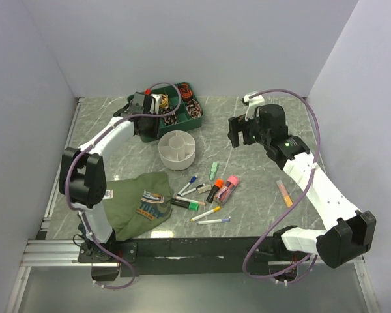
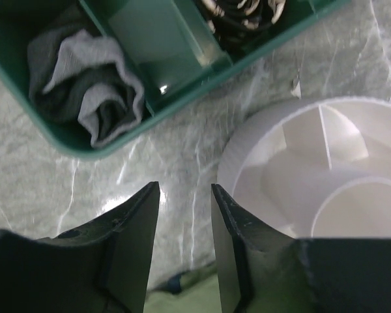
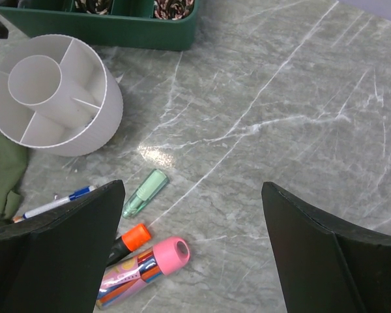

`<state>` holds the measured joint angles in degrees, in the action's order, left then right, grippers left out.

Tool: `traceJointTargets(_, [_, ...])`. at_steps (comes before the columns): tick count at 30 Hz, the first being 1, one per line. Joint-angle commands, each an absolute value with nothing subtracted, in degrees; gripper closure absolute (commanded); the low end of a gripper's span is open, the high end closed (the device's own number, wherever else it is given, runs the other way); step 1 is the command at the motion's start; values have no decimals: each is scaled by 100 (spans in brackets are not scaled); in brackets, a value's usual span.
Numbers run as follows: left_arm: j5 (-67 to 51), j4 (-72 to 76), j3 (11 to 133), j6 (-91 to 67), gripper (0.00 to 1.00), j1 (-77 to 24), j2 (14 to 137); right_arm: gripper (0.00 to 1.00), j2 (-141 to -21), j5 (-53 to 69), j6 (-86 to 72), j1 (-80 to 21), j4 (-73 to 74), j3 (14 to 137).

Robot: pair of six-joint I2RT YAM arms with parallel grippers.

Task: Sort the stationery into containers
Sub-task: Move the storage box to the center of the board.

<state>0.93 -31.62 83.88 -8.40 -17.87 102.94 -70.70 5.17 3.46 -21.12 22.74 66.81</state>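
Observation:
The stationery lies loose in front of the white divided cup (image 1: pixel 178 162): a pale green highlighter (image 1: pixel 214 171), a pink-capped pen case (image 1: pixel 231 184), an orange-capped marker (image 1: pixel 215 189), a blue-tipped pen (image 1: pixel 189 184) and several more pens. A lone orange highlighter (image 1: pixel 284 192) lies to the right. My left gripper (image 1: pixel 148 124) hangs between tray and cup, its jaws (image 2: pixel 185 185) narrowly apart with nothing between them, the cup (image 2: pixel 247 150) to its right. My right gripper (image 1: pixel 238 134) stands wide open (image 3: pixel 192 186) above the table, the green highlighter (image 3: pixel 145 192) and pink-capped case (image 3: pixel 143 264) near its left finger.
A green compartment tray (image 1: pixel 182 125) with coiled items and grey cloth (image 2: pixel 91 91) stands at the back behind the cup. A folded olive-green shirt (image 1: pixel 140 202) lies at the front left, touching some pens. White walls close in the table on three sides.

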Motion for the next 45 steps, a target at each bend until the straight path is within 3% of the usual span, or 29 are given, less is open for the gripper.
traceJointTargets(1, [158,-3059,8806,-694,57,-1916,10511,6,-6820,404,369,-2136,1995,6548])
traceJointTargets(5, [211,-3085,8816,-694,57,-2065,10547,6,-6750,369,413,-2136,1943,6460])
traceJointTargets(9, [237,-3103,8789,-730,49,-2223,10494,6,-6671,360,404,-2127,1899,6329])
traceJointTargets(23, [211,-3225,8701,-756,48,-2417,10485,5,-6592,387,396,-2039,1916,6161])
traceJointTargets(30, [843,-3419,8649,-800,27,-2426,10152,5,-6574,527,404,-2013,2004,6170])
traceJointTargets(38, [598,-3428,8578,-844,32,-2584,9879,6,-6539,633,343,-2004,1978,6091])
traceJointTargets(45, [290,-3401,8482,-756,42,-2672,10045,6,-6460,615,343,-1942,1986,6021])
